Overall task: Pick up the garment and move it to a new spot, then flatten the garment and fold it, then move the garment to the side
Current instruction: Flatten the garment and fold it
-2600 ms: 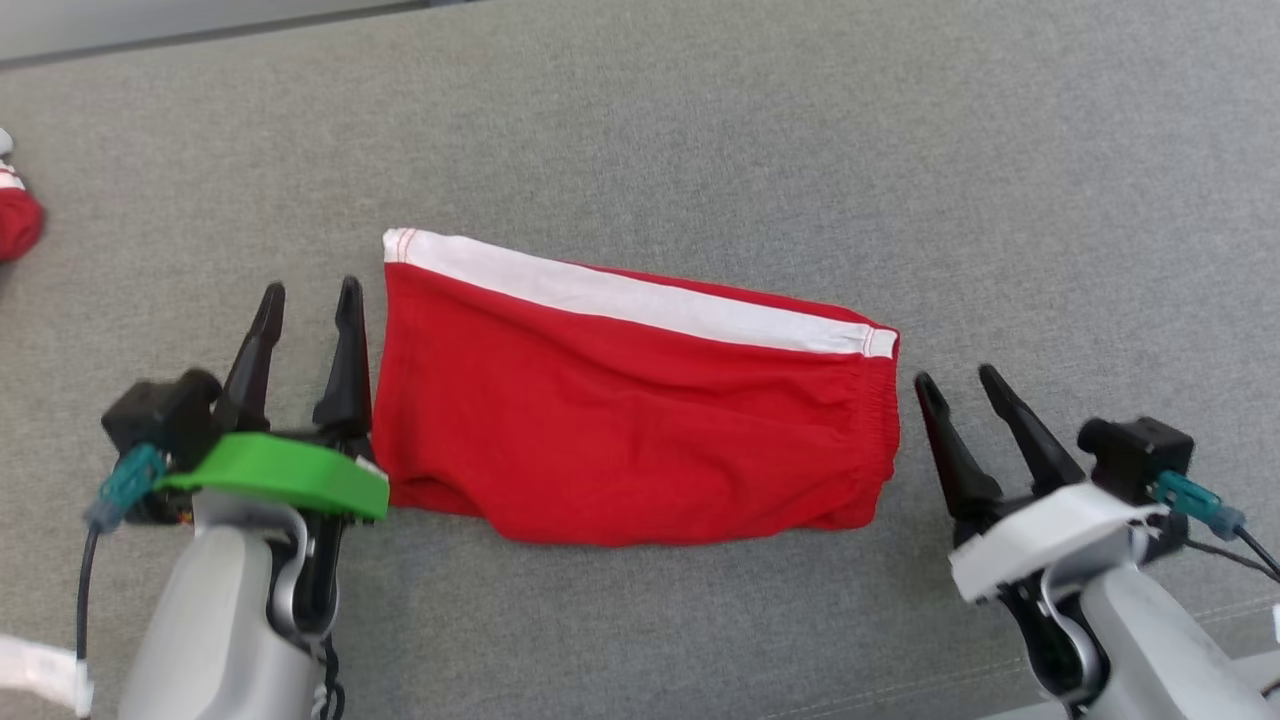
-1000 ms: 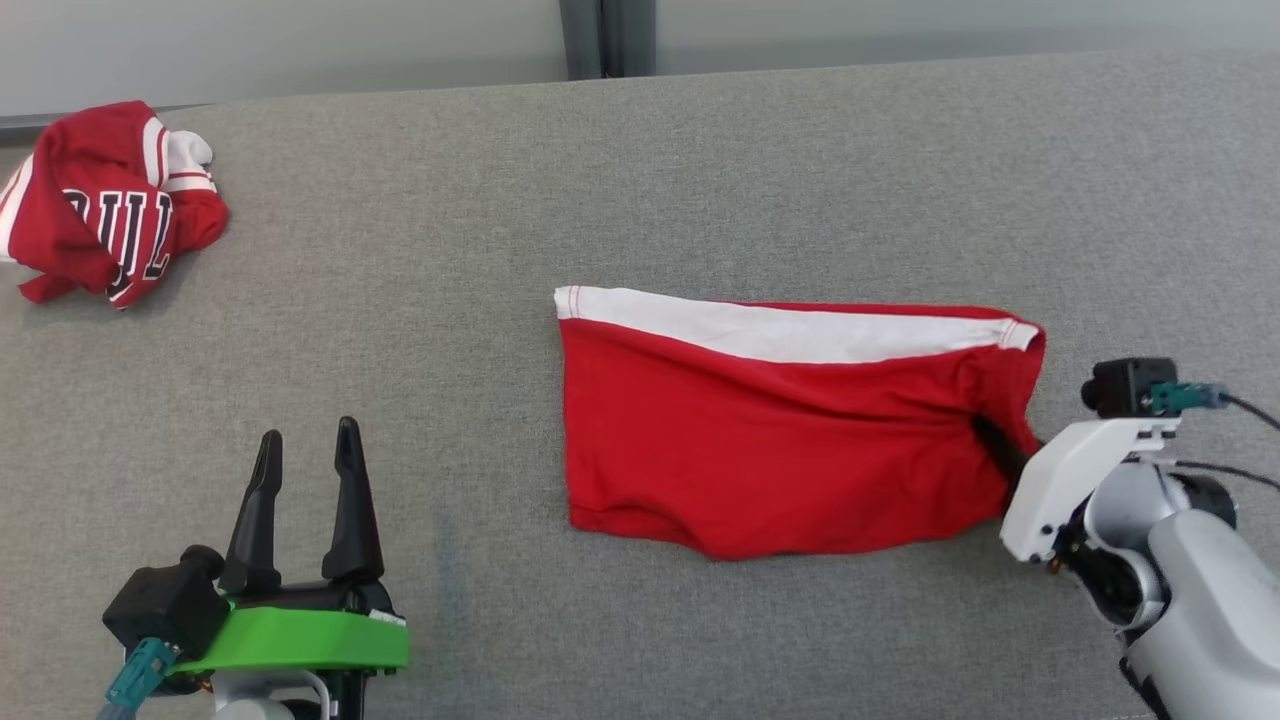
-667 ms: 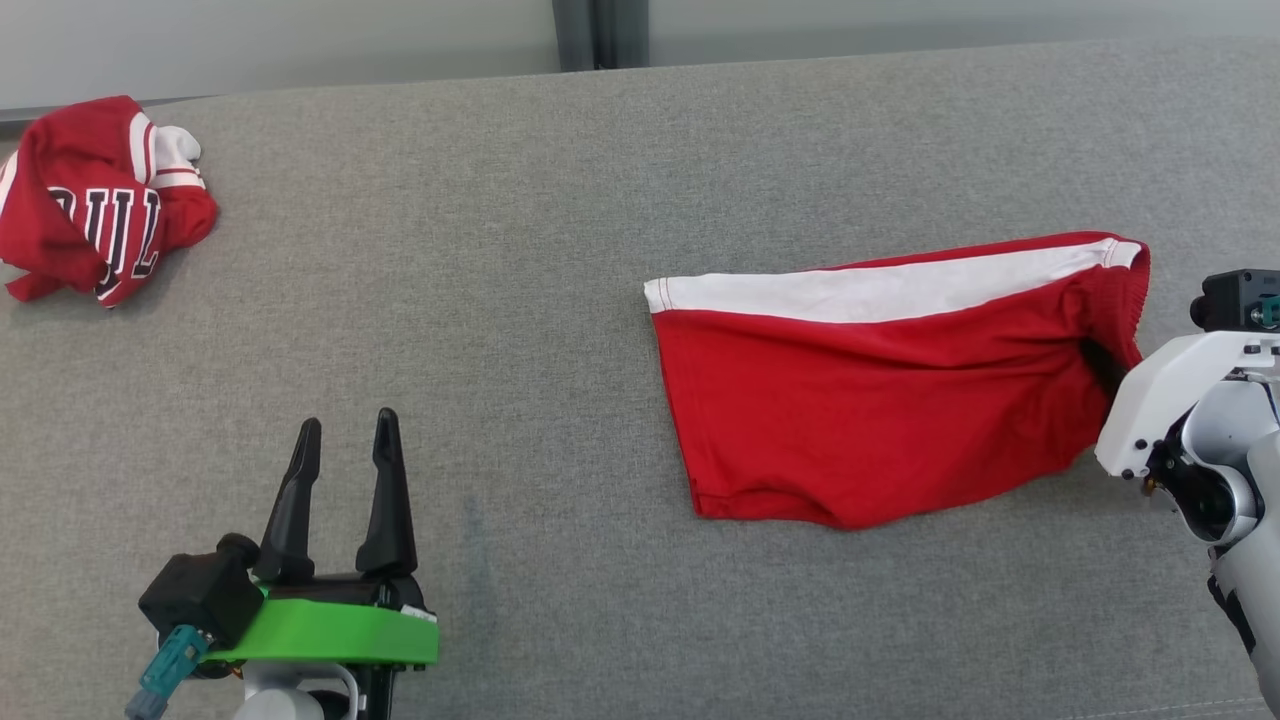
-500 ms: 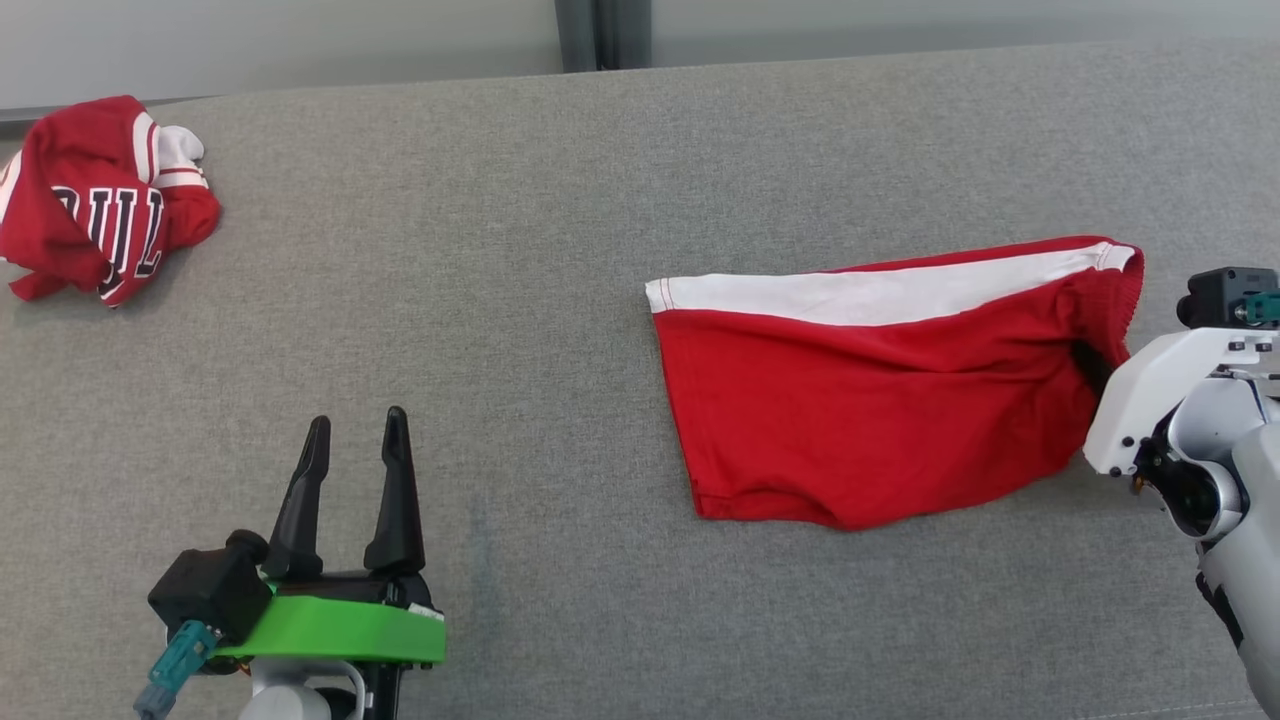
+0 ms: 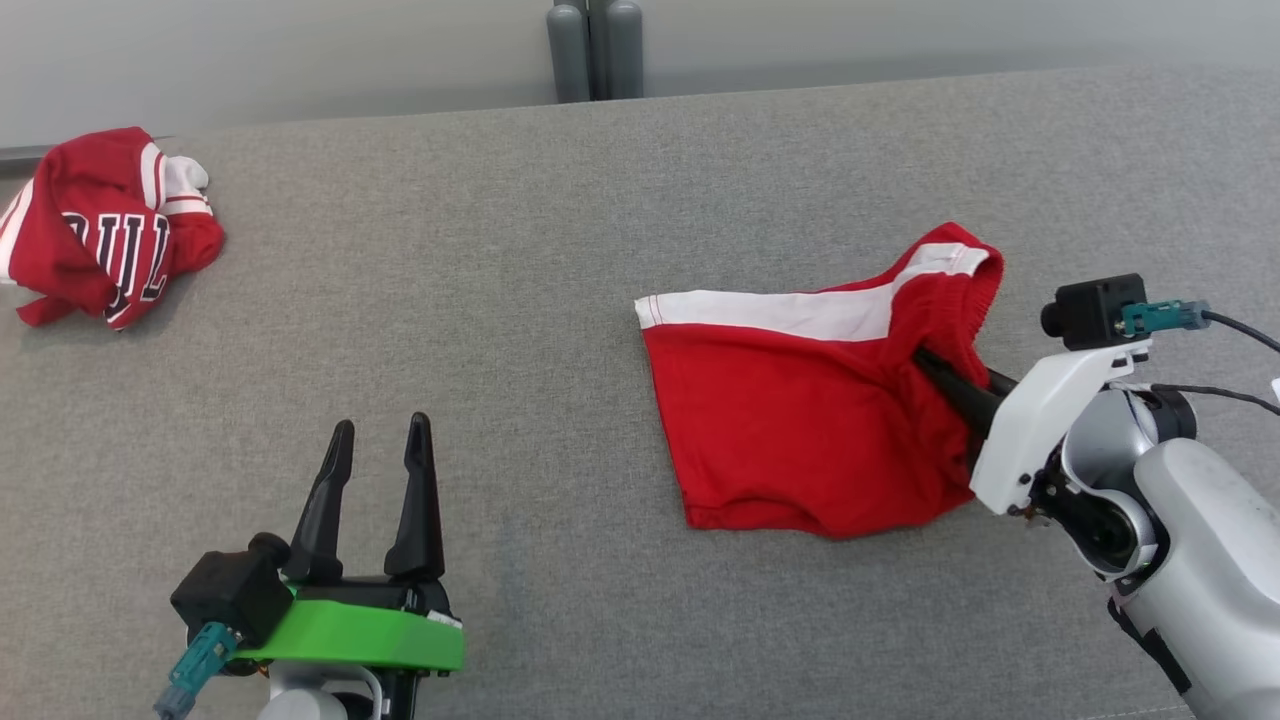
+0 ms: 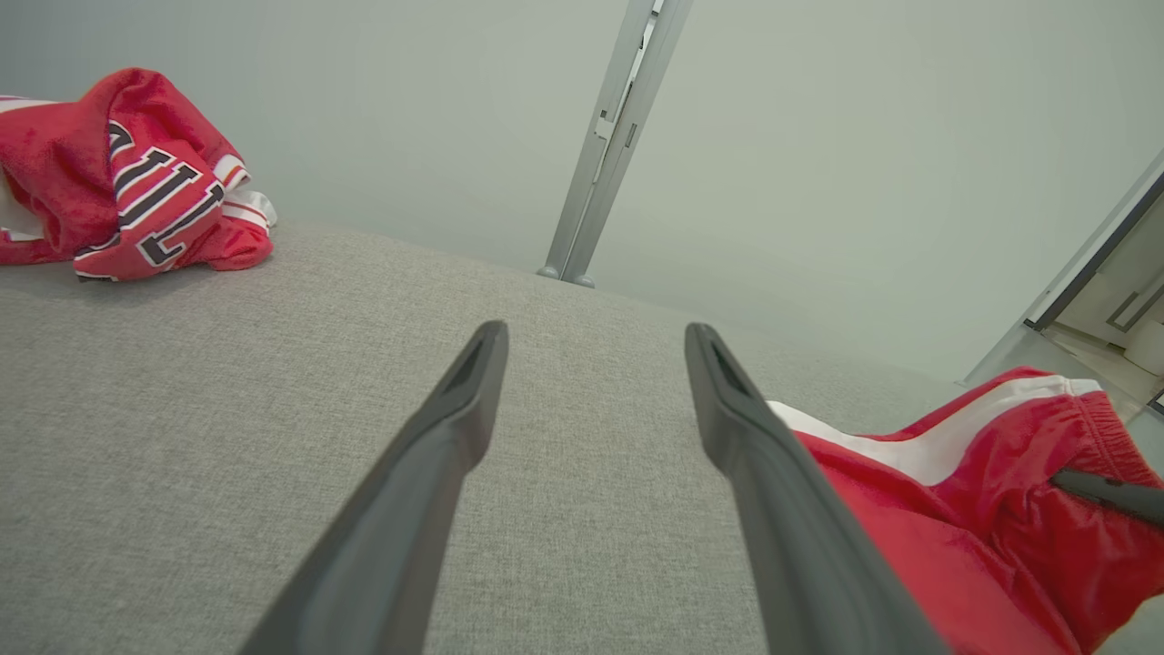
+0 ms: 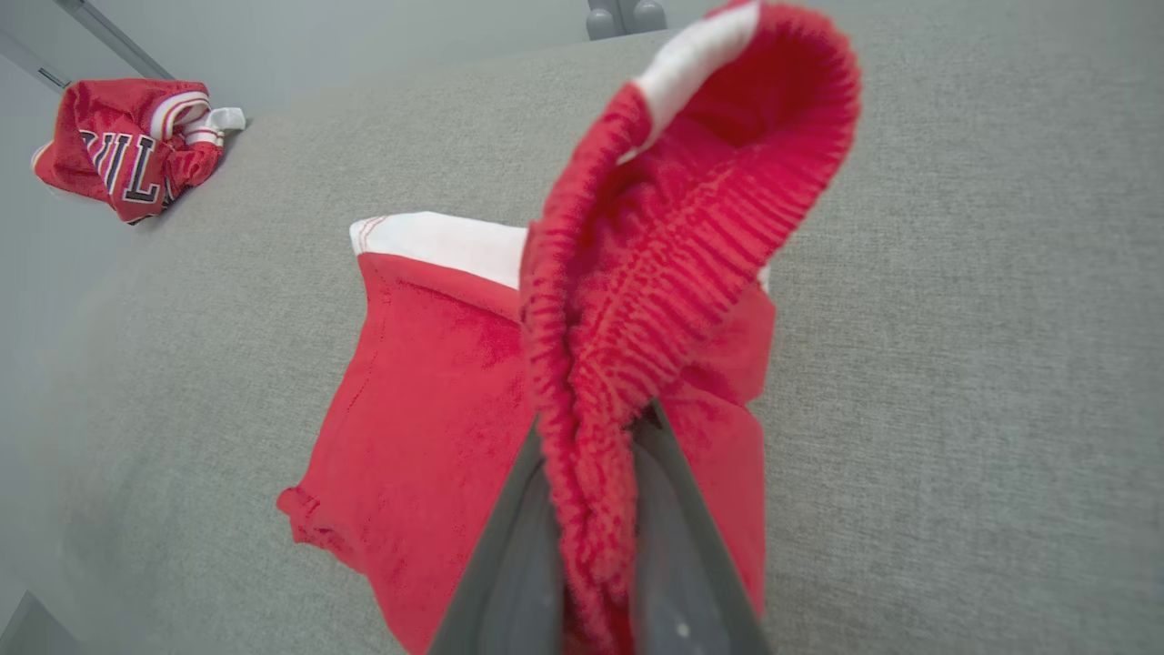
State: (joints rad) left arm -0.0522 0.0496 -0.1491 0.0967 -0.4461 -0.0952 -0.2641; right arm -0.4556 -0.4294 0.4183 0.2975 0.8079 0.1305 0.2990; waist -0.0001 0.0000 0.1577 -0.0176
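Note:
The garment (image 5: 800, 420) is a pair of folded red shorts with a white side stripe, lying right of centre on the grey surface. My right gripper (image 5: 925, 362) is shut on its elastic waistband (image 7: 637, 300), which stands lifted and bunched above the rest of the cloth. The hem end at the left still rests on the surface. My left gripper (image 5: 378, 432) stands open at the lower left, well apart from the garment (image 6: 955, 509), with nothing between its fingers (image 6: 455, 428).
A crumpled red jersey (image 5: 105, 225) with lettering lies at the far left near the back edge. A grey post (image 5: 590, 50) stands behind the back edge of the grey padded surface (image 5: 450, 250).
My right gripper has carried the waistband up and back toward the left, bunching the garment's right end. The left gripper stays open and about where it was.

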